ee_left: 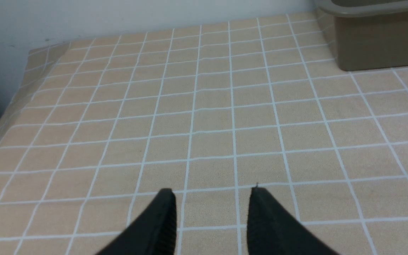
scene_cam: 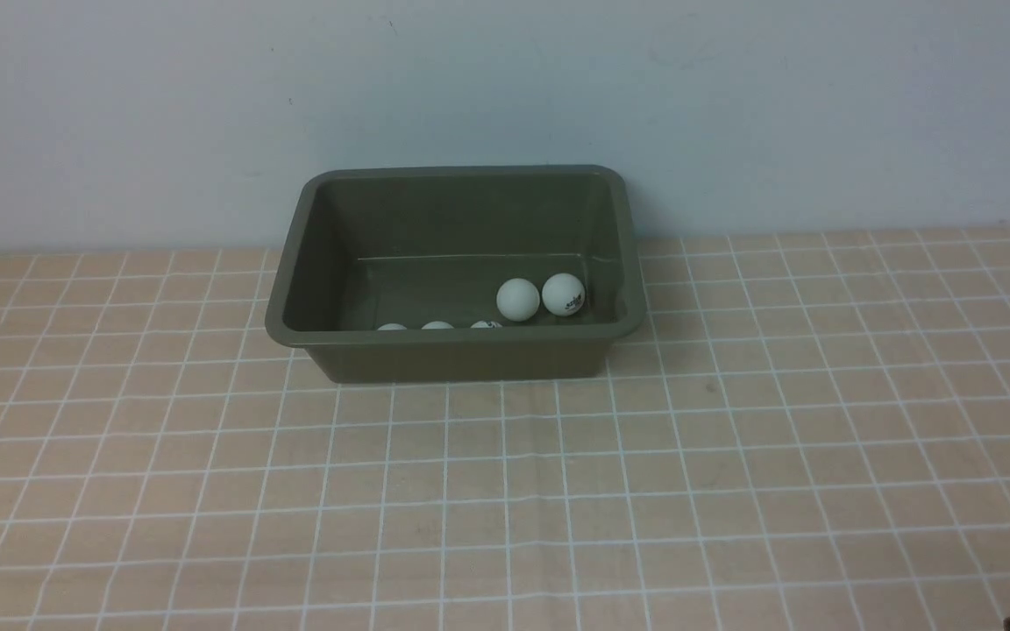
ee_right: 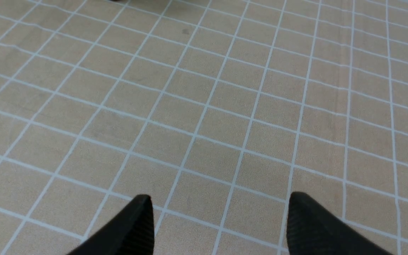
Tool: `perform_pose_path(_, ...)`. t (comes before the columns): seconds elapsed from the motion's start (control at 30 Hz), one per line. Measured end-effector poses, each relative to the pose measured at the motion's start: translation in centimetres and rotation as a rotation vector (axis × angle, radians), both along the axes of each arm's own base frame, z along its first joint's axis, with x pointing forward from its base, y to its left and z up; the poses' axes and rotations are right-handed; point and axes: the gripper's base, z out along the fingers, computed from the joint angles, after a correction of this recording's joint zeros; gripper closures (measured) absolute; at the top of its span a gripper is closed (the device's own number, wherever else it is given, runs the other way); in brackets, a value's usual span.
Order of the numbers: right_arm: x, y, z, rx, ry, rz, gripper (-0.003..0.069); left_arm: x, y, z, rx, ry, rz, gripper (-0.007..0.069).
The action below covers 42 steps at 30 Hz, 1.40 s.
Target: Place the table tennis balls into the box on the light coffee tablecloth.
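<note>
Front view: olive-green box [scene_cam: 457, 357], upper centre of frame, on light coffee tablecloth [scene_cam: 470, 491]; five table tennis balls [scene_cam: 518, 300] inside. Left wrist view: box corner only, upper right; left end effector [ee_left: 213, 193] parted narrowly. Right wrist view: right end effector [ee_right: 220, 198], wide, empty.

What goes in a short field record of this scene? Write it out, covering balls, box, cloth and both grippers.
balls: five white ones, all inside the box; three partly hidden by its near wall
box: dark green tub, no lid, standing on the cloth near the wall
cloth: light tan, thin white grid
left gripper: jaws apart, nothing between them
right gripper: jaws apart, nothing between them
</note>
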Motion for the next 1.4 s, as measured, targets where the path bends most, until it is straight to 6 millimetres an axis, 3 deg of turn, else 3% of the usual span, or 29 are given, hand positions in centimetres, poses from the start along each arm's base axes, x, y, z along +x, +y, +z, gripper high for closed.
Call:
perform_pose_path(0.5, -0.2, -0.1, 0.2, -0.007, -0.028, -0.007, 0.0196, 0.0, 0.0, 0.0, -0.002, 0.0, 0.0, 0.04)
perform_pose_path(0.7, -1.4, -0.8, 2.0, 0.033, -0.271, -0.092, 0.0196, 0.0, 0.0, 0.0, -0.003, 0.0, 0.0, 0.04)
perform_pose_path(0.93, -2.8, -1.0, 2.7, 0.059, -0.397, -0.125, 0.0196, 0.0, 0.0, 0.0, -0.003, 0.0, 0.0, 0.04)
perform_pose_path(1.4, -3.0, -1.0, 1.6, 0.061, -0.419, -0.128, 0.0196, 0.0, 0.0, 0.0, -0.003, 0.0, 0.0, 0.04)
